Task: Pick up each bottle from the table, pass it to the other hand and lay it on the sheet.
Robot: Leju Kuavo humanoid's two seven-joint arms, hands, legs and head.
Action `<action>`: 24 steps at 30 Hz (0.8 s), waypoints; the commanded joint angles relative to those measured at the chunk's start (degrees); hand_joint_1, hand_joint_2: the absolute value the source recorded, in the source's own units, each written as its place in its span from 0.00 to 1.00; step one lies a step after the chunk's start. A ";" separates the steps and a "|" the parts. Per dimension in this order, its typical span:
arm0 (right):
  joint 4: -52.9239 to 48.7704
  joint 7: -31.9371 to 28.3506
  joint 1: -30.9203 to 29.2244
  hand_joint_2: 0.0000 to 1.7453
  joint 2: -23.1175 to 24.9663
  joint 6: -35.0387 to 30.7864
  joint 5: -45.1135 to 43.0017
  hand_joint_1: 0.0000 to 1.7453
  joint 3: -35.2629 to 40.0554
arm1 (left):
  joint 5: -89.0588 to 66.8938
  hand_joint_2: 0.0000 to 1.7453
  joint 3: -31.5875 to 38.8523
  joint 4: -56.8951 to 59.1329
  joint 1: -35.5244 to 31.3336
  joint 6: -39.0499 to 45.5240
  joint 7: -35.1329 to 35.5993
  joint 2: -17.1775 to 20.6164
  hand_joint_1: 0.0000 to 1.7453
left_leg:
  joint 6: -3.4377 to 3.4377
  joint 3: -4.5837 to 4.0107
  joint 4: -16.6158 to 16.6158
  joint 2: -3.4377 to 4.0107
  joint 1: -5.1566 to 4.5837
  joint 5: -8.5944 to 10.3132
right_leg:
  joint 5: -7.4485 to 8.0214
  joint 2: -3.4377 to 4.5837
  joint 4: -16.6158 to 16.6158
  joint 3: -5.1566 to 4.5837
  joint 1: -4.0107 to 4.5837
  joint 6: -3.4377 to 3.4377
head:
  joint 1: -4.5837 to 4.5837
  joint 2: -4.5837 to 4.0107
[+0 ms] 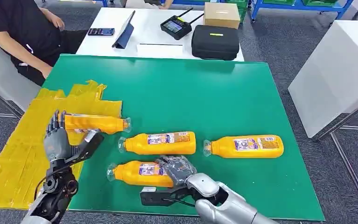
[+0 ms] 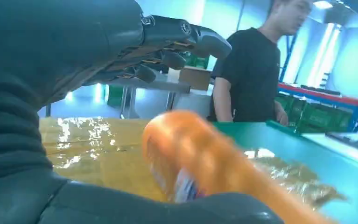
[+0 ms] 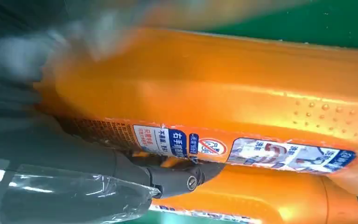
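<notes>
Several orange bottles lie on the green table [image 1: 242,93]. One bottle [image 1: 95,123] rests on the edge of the yellow sheet [image 1: 23,154], its cap pointing right. My left hand [image 1: 58,139] stands just beside its base with fingers spread and nothing in it. In the left wrist view this bottle [image 2: 205,158] is blurred between the fingers [image 2: 177,42] and the thumb, apart from both. My right hand [image 1: 177,169] wraps its fingers over the base of the nearest bottle [image 1: 137,173], which lies on the table. That bottle [image 3: 214,88] sits close against the thumb [image 3: 167,179]. Two more bottles [image 1: 160,143] [image 1: 244,146] lie further back.
A person in black [image 1: 23,32] sits at the far left corner. Behind the green table a white table holds a tablet [image 1: 123,32], a controller [image 1: 176,25], a black case [image 1: 214,42] and a cardboard box [image 1: 221,14]. Another white table [image 1: 335,70] stands at the right.
</notes>
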 commanded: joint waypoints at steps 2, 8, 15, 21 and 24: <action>7.69 0.45 -0.42 1.00 -0.28 -1.52 -3.80 1.00 3.58 | 17.95 0.00 5.52 -5.65 -0.09 -0.10 -10.02 -1.93 0.00 | 0.02 0.08 -0.03 -0.22 0.04 0.06 | -0.01 -0.19 -0.05 0.16 0.07 -0.23 | 0.00 0.00; 4.33 -1.21 -0.09 1.00 -1.21 -7.89 -11.25 1.00 -1.13 | 50.85 0.00 7.13 -24.53 7.71 -12.74 -14.55 -2.25 0.00 | 0.10 0.10 0.04 -0.12 0.04 0.03 | 0.07 -0.08 -0.02 0.19 0.09 -0.41 | 0.02 0.00; -23.53 -13.92 12.92 1.00 -0.84 -14.50 -29.98 1.00 -18.24 | 74.28 1.00 2.27 -34.21 15.96 -28.25 -14.49 -0.48 0.00 | 0.07 0.05 0.12 -0.17 -0.01 -0.07 | -0.12 -0.15 0.17 0.12 0.04 -0.44 | 0.04 0.00; -29.19 -23.17 15.53 1.00 -1.63 -21.70 -38.85 1.00 -22.99 | 85.16 1.00 -7.53 -40.83 19.43 -38.99 -16.86 1.09 0.00 | 0.13 -0.67 0.14 -0.32 -0.03 0.17 | 0.19 -0.22 0.15 0.13 0.01 0.02 | 0.00 0.00; -29.27 -23.55 15.90 1.00 -1.57 -22.18 -39.60 1.00 -23.32 | 84.94 1.00 -9.90 -42.57 19.81 -38.02 -17.25 0.75 0.00 | 0.13 -0.86 0.10 -0.26 -0.05 0.24 | 0.27 -0.17 0.08 -0.04 -0.02 0.11 | 0.00 0.00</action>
